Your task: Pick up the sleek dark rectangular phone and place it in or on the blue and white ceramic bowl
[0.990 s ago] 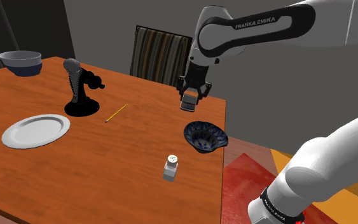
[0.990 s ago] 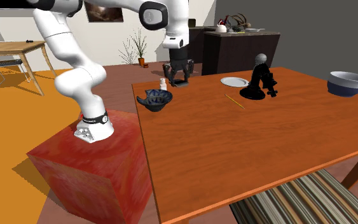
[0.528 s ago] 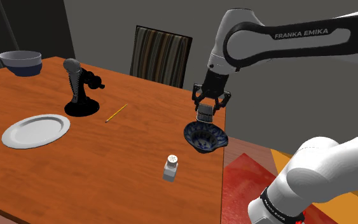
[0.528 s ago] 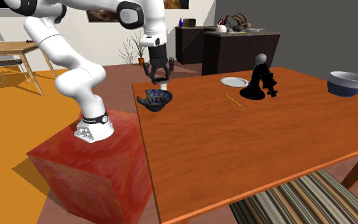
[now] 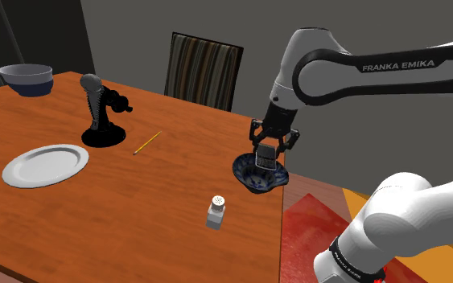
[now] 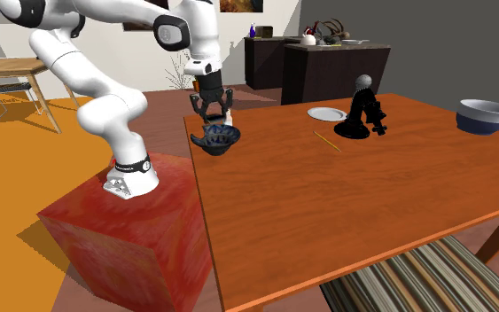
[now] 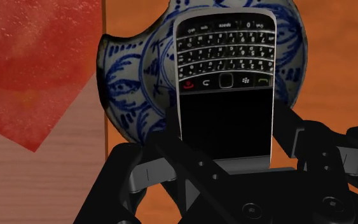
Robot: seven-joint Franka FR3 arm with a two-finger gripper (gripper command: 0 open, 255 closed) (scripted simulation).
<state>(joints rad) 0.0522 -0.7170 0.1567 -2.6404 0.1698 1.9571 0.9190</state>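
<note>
The dark rectangular phone point(image 7: 225, 76), with a small keyboard and a black screen, stands on end between my fingers, its keyboard end pointing down into the blue and white patterned bowl point(image 7: 133, 83). My gripper point(image 7: 225, 118) is shut on the phone's screen end. In the shoulder view the gripper point(image 5: 266, 151) hangs straight over the bowl point(image 5: 249, 178) near the table's right edge, and the phone point(image 5: 265, 161) reaches down to the bowl's rim. In the second exterior view the gripper point(image 6: 214, 120) hovers just above the bowl point(image 6: 216, 139) at the table's corner.
A salt shaker point(image 5: 216, 212) stands in front of the bowl. Further to the shoulder view's left are a yellow pencil point(image 5: 147, 142), a black figurine point(image 5: 100, 112), a white plate point(image 5: 45, 164) and a grey bowl point(image 5: 26, 79). A striped chair point(image 5: 203, 68) stands behind the table.
The gripper has carried the phone to the shoulder view's right and down, from above the bare table to just over the patterned bowl. The phone stays clasped.
</note>
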